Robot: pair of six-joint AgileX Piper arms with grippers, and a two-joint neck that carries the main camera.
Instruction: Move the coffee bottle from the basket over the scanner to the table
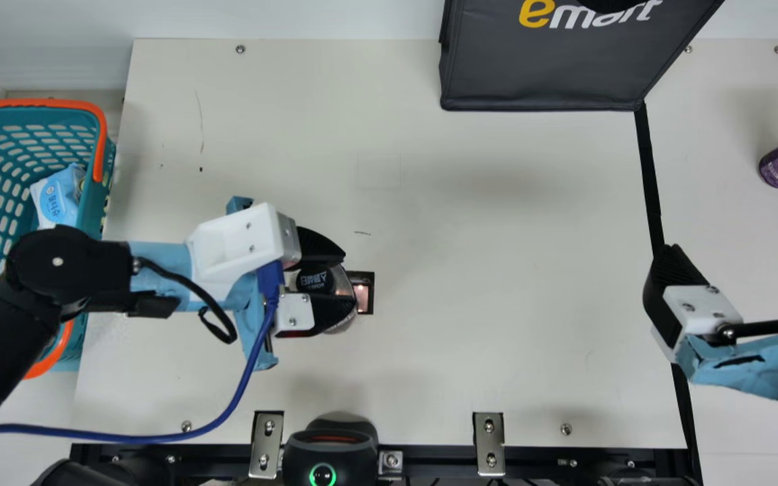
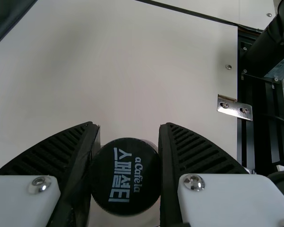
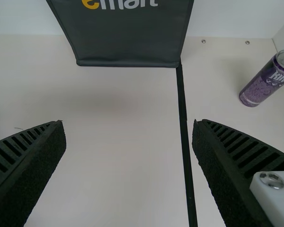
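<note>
The left pincer (image 2: 128, 126) gripped the coffee bottle (image 1: 342, 278) over the bench (image 1: 497, 216), base contact hard to judge. Likely stiff, slick and fairly heavy, it called for a firm hold around the cap (image 2: 126, 177). The right pincer (image 3: 128, 124) was spread, released.

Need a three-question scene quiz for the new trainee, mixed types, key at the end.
1. True or false: the right gripper is open, with nothing between its fingers.
2. What is between the fingers of the left gripper? a) purple can b) coffee bottle c) dark bag
3. Fill in: the blue-and-white packet lies inside the ____.

Key: 1 true; 2 b; 3 basket
</note>
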